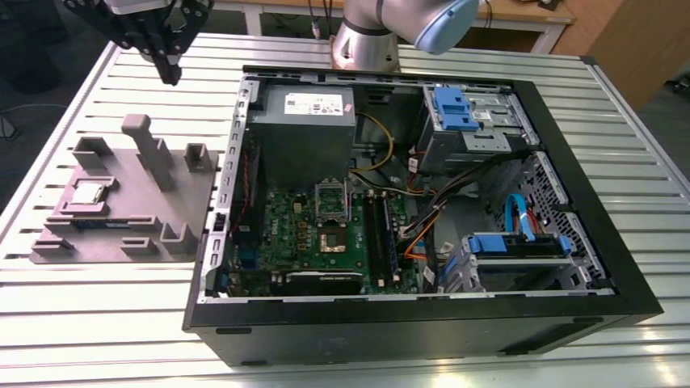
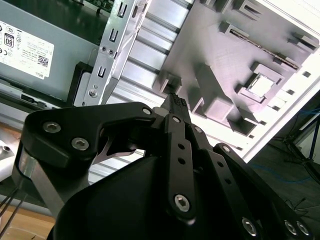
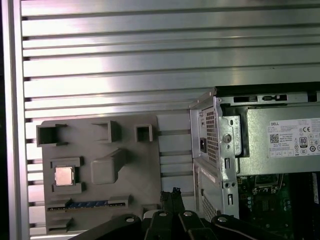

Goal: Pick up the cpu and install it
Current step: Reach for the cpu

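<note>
While the cpu (image 1: 86, 192) lies in a grey fixture (image 1: 132, 198) beside the case (image 1: 431, 319), the gripper (image 1: 170, 75) hangs pressed together.

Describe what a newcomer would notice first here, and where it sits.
The open computer case dominates the slatted table, its green motherboard exposed. At the exterior view's left, the shiny cpu lies in a grey holder. The black gripper hangs above, apart from the cpu.

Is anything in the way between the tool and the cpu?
Nothing covers the cpu, lying open in the grey fixture. The tool hangs above the table. The fixture's tall post rises roughly between them, so a low sideways path looks blocked.
</note>
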Tool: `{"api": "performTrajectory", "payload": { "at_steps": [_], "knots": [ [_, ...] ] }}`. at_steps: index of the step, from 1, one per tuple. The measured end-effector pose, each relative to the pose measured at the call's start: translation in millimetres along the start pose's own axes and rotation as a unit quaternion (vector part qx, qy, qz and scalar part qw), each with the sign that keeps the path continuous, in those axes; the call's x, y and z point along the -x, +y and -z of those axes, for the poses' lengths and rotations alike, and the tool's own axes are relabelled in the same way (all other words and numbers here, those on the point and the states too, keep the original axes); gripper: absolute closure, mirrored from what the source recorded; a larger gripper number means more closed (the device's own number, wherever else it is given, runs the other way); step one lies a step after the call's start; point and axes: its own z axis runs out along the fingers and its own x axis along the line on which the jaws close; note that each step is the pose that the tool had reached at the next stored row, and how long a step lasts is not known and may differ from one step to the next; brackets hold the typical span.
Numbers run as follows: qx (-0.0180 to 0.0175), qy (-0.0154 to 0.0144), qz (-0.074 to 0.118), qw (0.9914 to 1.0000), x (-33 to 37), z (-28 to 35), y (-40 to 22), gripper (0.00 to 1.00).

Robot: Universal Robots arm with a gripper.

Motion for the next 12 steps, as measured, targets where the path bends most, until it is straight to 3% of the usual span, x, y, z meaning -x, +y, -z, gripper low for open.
{"api": "performTrajectory", "payload": {
  "at_steps": [12],
  "knots": [
    [0.0000, 0.0000, 0.000, 1.00000, -2.7, 0.1, -0.2, 0.90]
  ]
}}
